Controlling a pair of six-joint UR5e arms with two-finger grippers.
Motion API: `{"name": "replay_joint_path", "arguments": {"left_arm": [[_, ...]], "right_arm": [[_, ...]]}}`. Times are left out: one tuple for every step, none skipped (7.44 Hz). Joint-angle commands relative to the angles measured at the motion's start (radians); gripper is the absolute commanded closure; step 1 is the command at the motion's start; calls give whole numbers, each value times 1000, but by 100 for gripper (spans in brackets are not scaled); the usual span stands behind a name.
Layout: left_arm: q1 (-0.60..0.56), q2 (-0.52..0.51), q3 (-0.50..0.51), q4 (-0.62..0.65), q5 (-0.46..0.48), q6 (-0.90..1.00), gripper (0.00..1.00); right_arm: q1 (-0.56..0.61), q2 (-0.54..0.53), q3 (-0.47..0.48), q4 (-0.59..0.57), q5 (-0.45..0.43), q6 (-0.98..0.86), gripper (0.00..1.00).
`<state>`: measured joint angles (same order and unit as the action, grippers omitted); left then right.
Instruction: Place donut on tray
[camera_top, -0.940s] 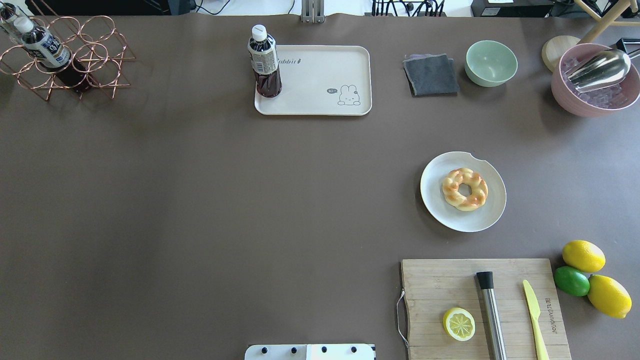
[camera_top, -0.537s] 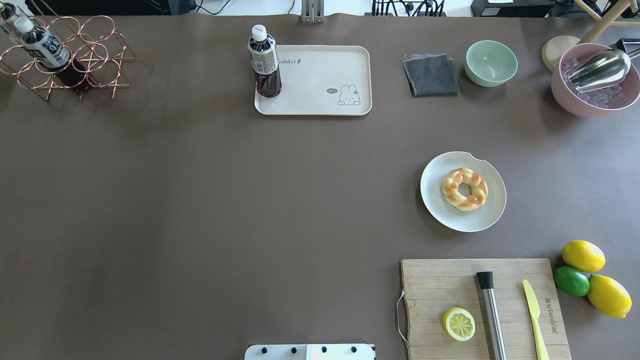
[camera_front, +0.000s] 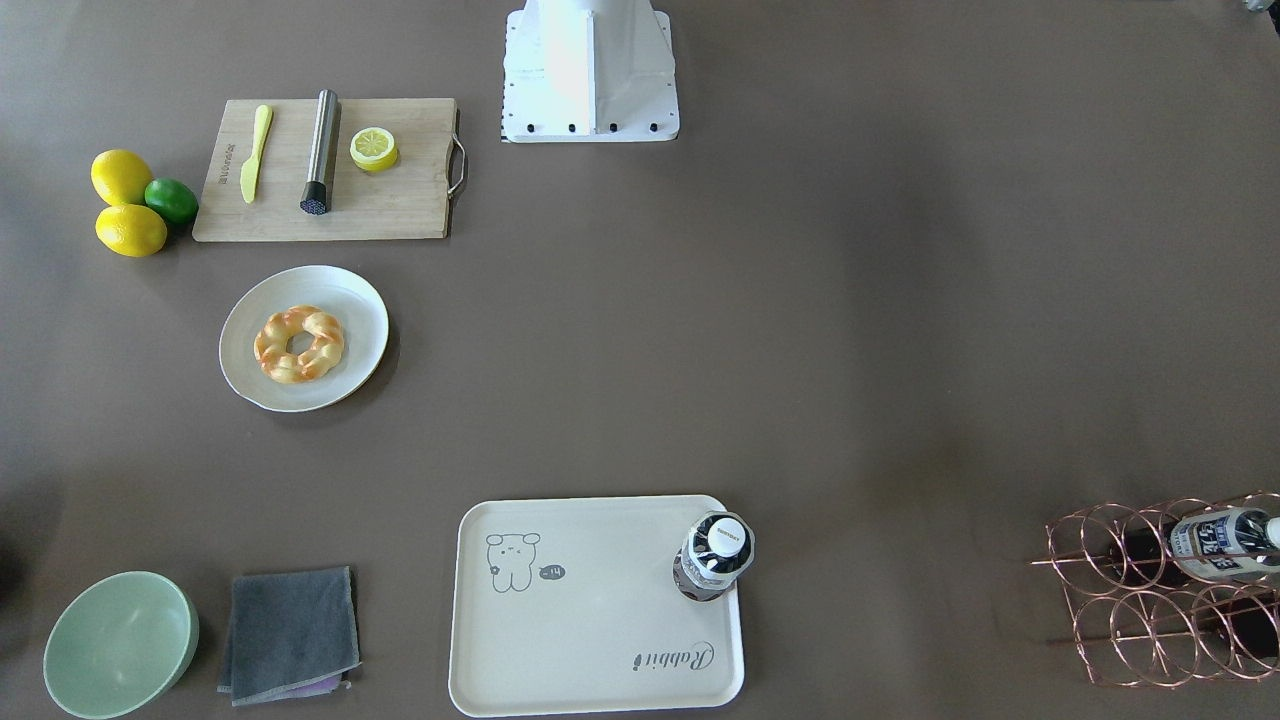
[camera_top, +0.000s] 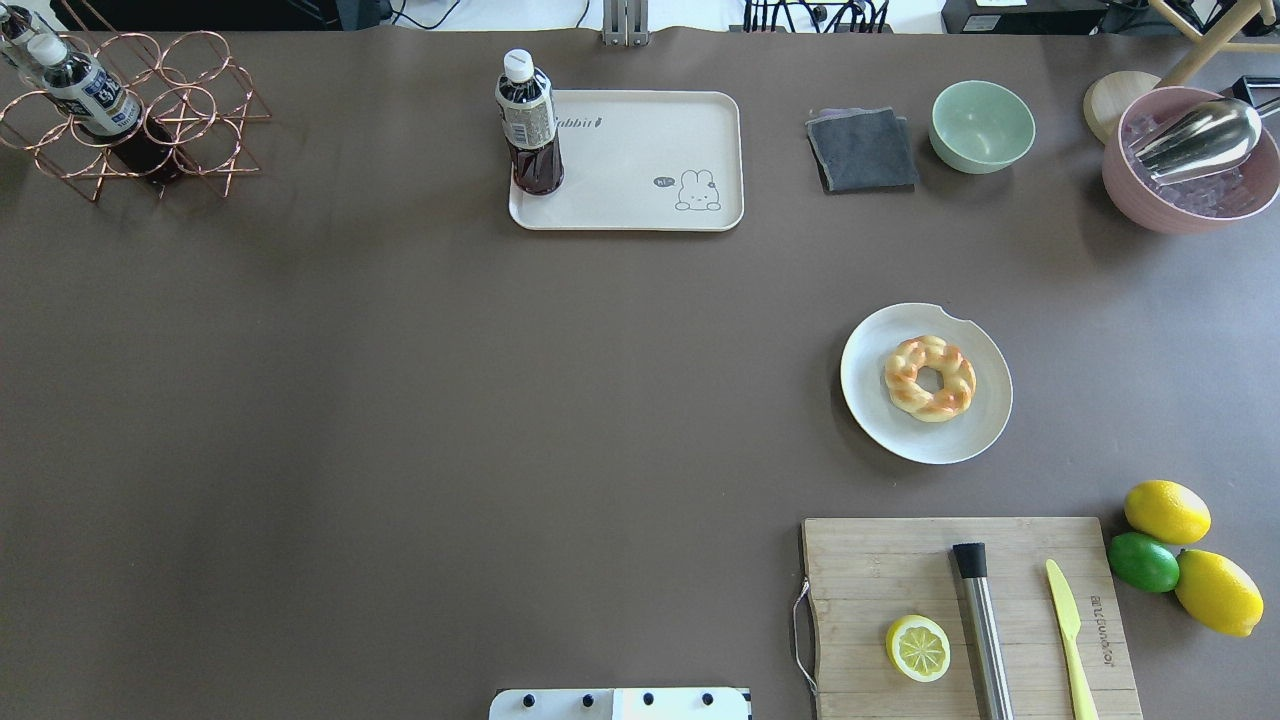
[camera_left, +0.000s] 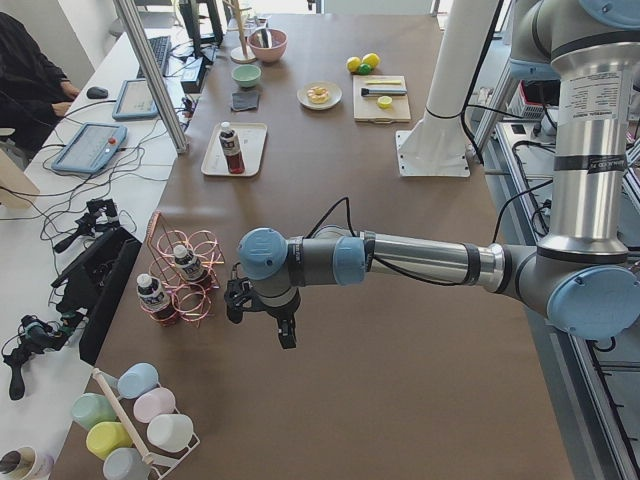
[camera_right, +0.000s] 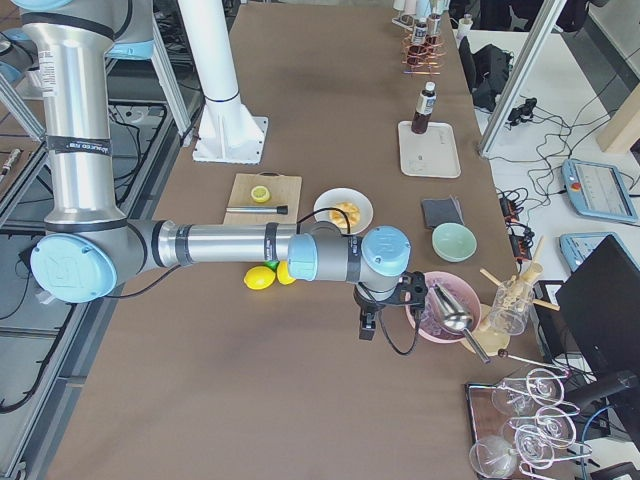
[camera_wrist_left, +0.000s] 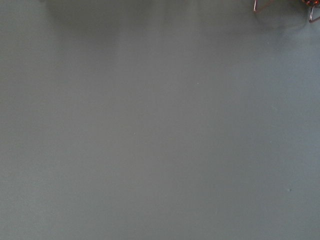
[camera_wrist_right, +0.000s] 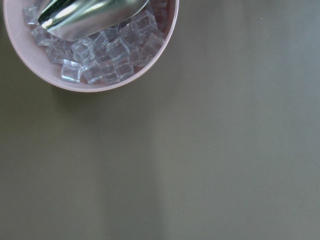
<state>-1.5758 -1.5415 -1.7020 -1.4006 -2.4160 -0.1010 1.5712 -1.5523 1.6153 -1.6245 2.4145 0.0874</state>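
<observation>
The donut (camera_top: 930, 378), a glossy golden twisted ring, lies on a round white plate (camera_top: 993, 405) at the table's right middle; it also shows in the front-facing view (camera_front: 298, 344). The cream tray (camera_top: 640, 185) with a rabbit drawing sits at the far centre, also in the front-facing view (camera_front: 590, 620), with a dark drink bottle (camera_top: 528, 125) upright on its left end. My left gripper (camera_left: 285, 335) hangs over bare table by the copper rack. My right gripper (camera_right: 368, 325) hangs beside the pink bowl. I cannot tell whether either is open or shut.
A wooden cutting board (camera_top: 880, 570) near the front right holds a lemon half (camera_top: 918, 647), a steel muddler and a yellow knife. Lemons and a lime (camera_top: 1143, 562) lie beside it. A grey cloth (camera_top: 862, 150), a green bowl (camera_top: 982, 126), a pink ice bowl (camera_top: 1190, 165) and a copper bottle rack (camera_top: 130, 115) line the far edge.
</observation>
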Motion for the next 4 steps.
{"name": "replay_joint_path", "arguments": {"left_arm": [[0, 0, 1, -1, 2, 0, 2], [0, 0, 1, -1, 2, 0, 2], [0, 0, 1, -1, 2, 0, 2], [0, 0, 1, -1, 2, 0, 2]], "right_arm": [[-2, 3, 0, 0, -1, 0, 0], [-2, 1, -2, 0, -2, 0, 0], [-2, -2, 0, 2, 0, -2, 0], [1, -6, 0, 2, -3, -8, 0]]}}
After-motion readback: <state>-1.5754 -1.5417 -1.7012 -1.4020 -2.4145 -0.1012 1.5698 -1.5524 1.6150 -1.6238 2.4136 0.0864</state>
